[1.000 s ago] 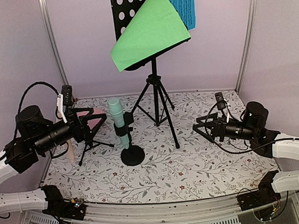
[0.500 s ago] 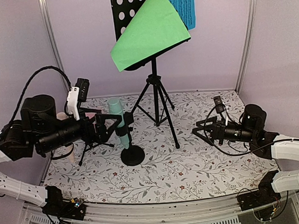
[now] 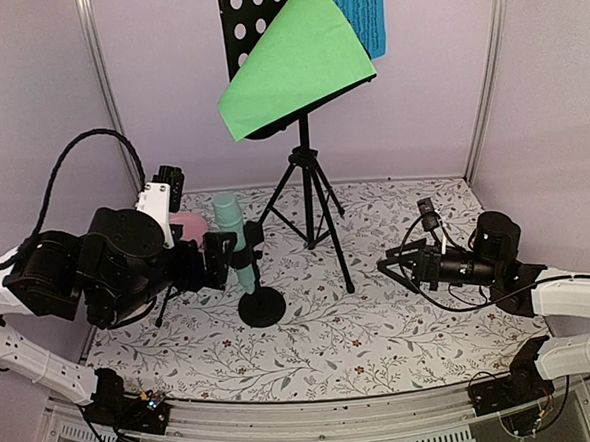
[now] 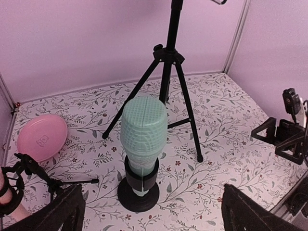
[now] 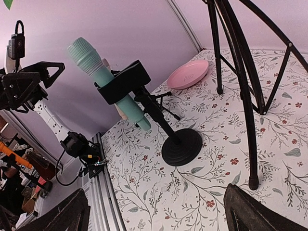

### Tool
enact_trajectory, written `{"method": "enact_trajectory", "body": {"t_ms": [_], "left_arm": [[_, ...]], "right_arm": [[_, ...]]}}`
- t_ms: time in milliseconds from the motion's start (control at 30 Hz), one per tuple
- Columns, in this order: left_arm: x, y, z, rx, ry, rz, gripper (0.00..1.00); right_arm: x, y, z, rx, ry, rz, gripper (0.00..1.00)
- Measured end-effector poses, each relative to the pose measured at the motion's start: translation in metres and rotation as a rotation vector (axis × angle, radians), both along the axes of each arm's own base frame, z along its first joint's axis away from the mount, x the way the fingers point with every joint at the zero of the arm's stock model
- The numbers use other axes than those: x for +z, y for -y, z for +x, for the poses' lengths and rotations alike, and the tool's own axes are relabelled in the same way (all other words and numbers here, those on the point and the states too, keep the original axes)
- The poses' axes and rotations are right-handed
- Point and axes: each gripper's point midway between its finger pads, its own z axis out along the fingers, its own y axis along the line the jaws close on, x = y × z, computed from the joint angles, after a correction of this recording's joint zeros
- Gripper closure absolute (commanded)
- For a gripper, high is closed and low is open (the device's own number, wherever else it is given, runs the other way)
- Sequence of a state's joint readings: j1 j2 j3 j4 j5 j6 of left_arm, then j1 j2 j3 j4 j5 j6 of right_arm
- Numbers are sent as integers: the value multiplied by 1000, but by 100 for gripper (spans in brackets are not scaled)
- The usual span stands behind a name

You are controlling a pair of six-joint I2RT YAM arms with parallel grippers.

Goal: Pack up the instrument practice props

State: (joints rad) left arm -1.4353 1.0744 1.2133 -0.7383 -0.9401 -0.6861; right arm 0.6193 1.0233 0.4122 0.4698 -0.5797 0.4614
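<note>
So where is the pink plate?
Left wrist view: the pink plate lies flat toward the back-left corner, left of the mint microphone and behind a small black tripod.

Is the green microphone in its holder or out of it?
In its holder. The mint microphone sits clamped in the black clip on top of its round-based stand, with its head pointing up.

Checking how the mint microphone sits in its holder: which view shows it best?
Right wrist: the microphone shows side-on, tilted in its black clip. Left wrist sees mostly its head; the top view shows it small.
</note>
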Motion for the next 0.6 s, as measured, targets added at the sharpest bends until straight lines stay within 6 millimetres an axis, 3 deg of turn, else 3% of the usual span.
{"method": "enact_trajectory", "body": {"t_ms": [333,600], "left_arm": [[-18,1,18,97,-3,70,2],[-36,10,49,134,7,30,23]], "right_arm": [[-10,-3,1,0,-34,-2,1],[-22,-11,-1,21,-74,-15,1]]}}
